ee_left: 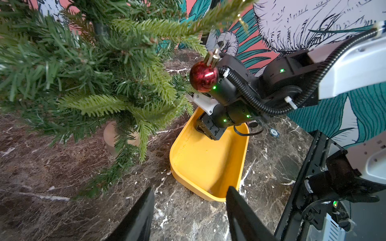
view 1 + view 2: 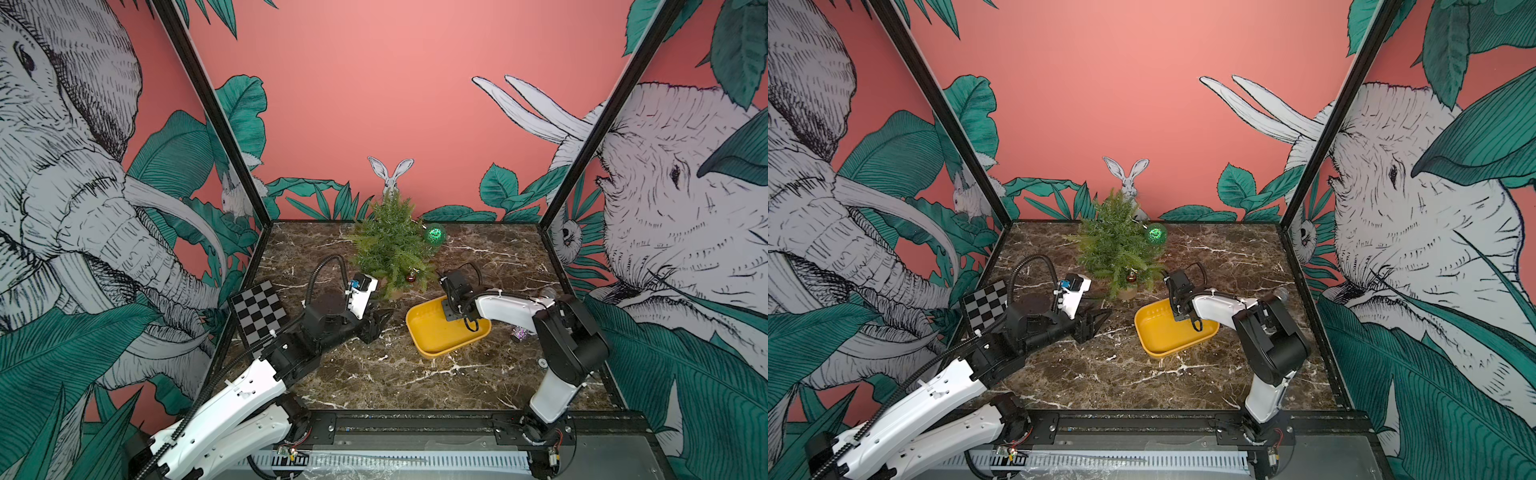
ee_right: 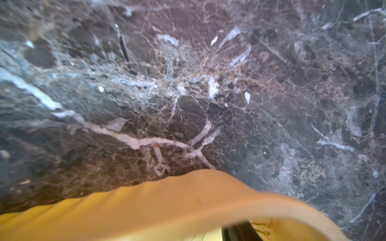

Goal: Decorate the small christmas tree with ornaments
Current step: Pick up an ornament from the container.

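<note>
The small christmas tree [image 2: 390, 245] [image 2: 1117, 245] stands in its tan pot [image 1: 110, 137] near the back wall. A glittery green ornament [image 2: 434, 234] [image 2: 1155, 232] hangs off its right side. Low on its front a shiny dark-red ornament [image 2: 410, 277] [image 1: 203, 76] hangs from a branch. My left gripper [image 2: 380, 322] [image 1: 189, 188] is open and holds nothing, high over the marble just left of the tray. My right gripper [image 2: 451, 312] [image 1: 208, 131] points down into the tray's far end. In its own blurred view a single dark finger [image 3: 240, 230] shows.
The yellow tray [image 2: 432, 345] [image 1: 208, 167] lies right of the tree's pot, and its visible floor is bare. A checkerboard card [image 2: 259, 311] leans at the left edge. A glittery silver-purple cylinder [image 2: 518, 333] lies beside the right arm. A small round token [image 1: 274, 133] sits to the right of the tray.
</note>
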Action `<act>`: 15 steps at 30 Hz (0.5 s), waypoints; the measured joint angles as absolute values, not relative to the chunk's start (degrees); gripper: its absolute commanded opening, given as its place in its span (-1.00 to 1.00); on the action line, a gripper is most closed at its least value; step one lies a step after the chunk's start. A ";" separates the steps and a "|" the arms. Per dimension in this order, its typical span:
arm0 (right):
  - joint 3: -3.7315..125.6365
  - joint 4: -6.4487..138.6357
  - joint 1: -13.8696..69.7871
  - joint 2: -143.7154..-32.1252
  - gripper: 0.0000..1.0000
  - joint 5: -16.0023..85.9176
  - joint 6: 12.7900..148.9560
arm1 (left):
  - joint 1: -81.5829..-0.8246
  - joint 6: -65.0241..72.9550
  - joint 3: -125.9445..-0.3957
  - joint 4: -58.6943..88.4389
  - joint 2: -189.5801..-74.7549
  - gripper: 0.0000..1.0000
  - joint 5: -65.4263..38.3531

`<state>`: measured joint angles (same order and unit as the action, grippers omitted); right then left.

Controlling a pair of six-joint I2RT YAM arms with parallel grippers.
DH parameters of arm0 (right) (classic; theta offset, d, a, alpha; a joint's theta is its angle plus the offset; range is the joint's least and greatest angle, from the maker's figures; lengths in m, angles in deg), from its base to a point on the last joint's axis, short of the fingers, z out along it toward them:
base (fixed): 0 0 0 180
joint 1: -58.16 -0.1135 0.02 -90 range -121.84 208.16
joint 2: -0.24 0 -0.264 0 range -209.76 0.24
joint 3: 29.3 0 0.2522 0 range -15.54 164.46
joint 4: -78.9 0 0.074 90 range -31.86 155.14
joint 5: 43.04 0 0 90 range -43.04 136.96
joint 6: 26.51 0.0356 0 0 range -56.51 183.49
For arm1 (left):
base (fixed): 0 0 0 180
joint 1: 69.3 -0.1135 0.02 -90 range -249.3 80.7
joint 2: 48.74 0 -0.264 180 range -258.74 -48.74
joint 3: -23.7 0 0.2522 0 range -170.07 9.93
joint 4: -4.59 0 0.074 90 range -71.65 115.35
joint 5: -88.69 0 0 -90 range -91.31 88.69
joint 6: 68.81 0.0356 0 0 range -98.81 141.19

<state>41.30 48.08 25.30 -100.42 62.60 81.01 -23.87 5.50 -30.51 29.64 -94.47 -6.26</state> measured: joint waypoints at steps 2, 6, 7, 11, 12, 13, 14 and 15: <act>41.76 48.48 25.30 -100.79 -0.29 62.42 81.01 | -23.87 5.46 -30.51 29.64 -94.47 0.13 -6.19; 41.80 48.70 25.30 -101.03 -0.40 62.11 80.98 | -23.87 5.28 -30.51 29.64 -94.47 0.13 -6.17; 41.78 48.72 25.30 -101.01 -0.42 62.09 81.03 | -23.87 5.31 -30.51 29.64 -94.47 0.13 -6.17; 41.13 48.61 25.30 -99.81 -0.47 61.33 81.18 | -23.87 5.28 -30.51 29.64 -94.47 0.13 -6.15; 40.43 48.43 25.30 -98.73 -0.47 61.09 81.29 | -23.87 5.26 -30.51 29.64 -94.47 0.13 -6.13; 39.55 48.17 25.30 -97.20 -0.47 60.78 81.47 | -23.87 5.22 -30.51 29.64 -94.45 0.13 -6.11; 38.74 47.95 25.30 -95.63 -0.47 60.34 81.62 | -23.87 5.15 -30.51 29.64 -94.39 0.13 -6.04; 37.65 47.65 25.30 -93.18 -0.47 59.73 81.99 | -23.87 5.07 -30.51 29.64 -94.21 0.13 -5.91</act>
